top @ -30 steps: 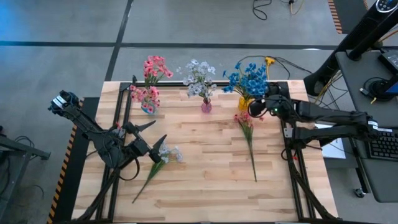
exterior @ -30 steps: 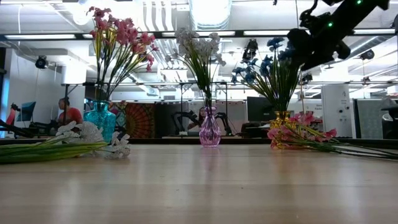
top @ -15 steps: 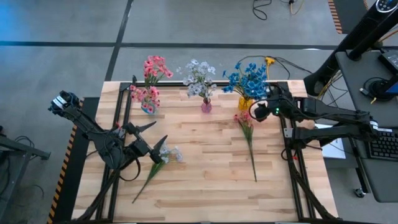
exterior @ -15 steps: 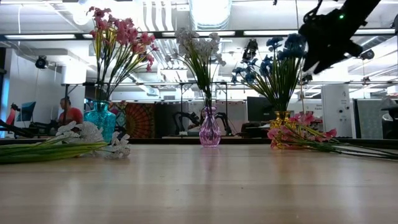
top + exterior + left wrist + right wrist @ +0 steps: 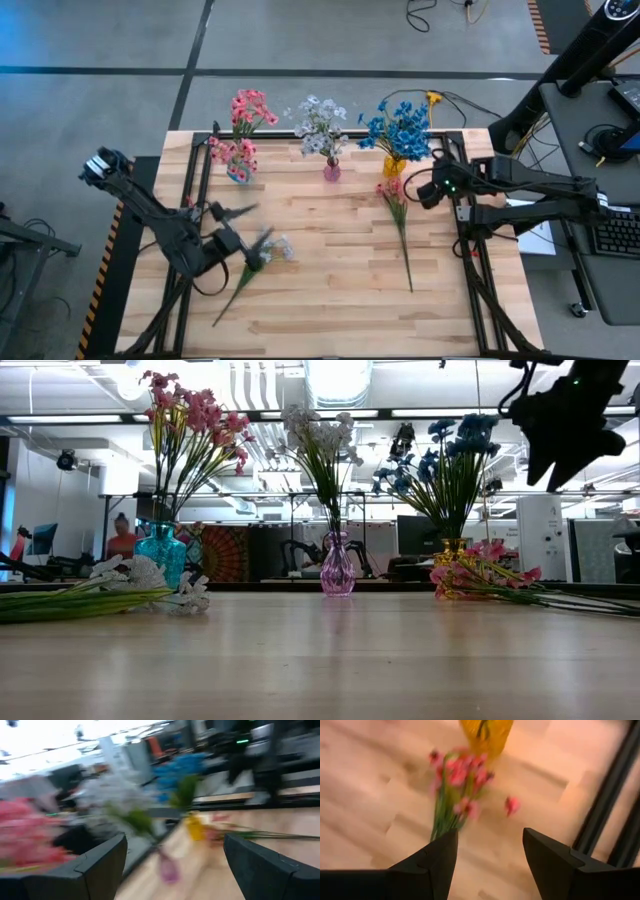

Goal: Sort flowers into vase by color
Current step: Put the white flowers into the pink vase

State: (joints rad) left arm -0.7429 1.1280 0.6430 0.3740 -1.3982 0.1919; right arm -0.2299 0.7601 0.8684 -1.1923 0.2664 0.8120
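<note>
The right gripper (image 5: 428, 190) hangs right of centre in the high view with its fingers (image 5: 427, 865) spread and empty, just beside the pink spray (image 5: 398, 205) lying below the yellow vase (image 5: 394, 165). That spray looks like the step in hand: the next move calls for dropping onto its stem and carrying it to the teal vase (image 5: 238, 174) at upper left. The left gripper (image 5: 243, 232), open, sits lower left beside a white spray (image 5: 262, 254). Its wrist view is blurred, so its contact is hard to judge.
</note>
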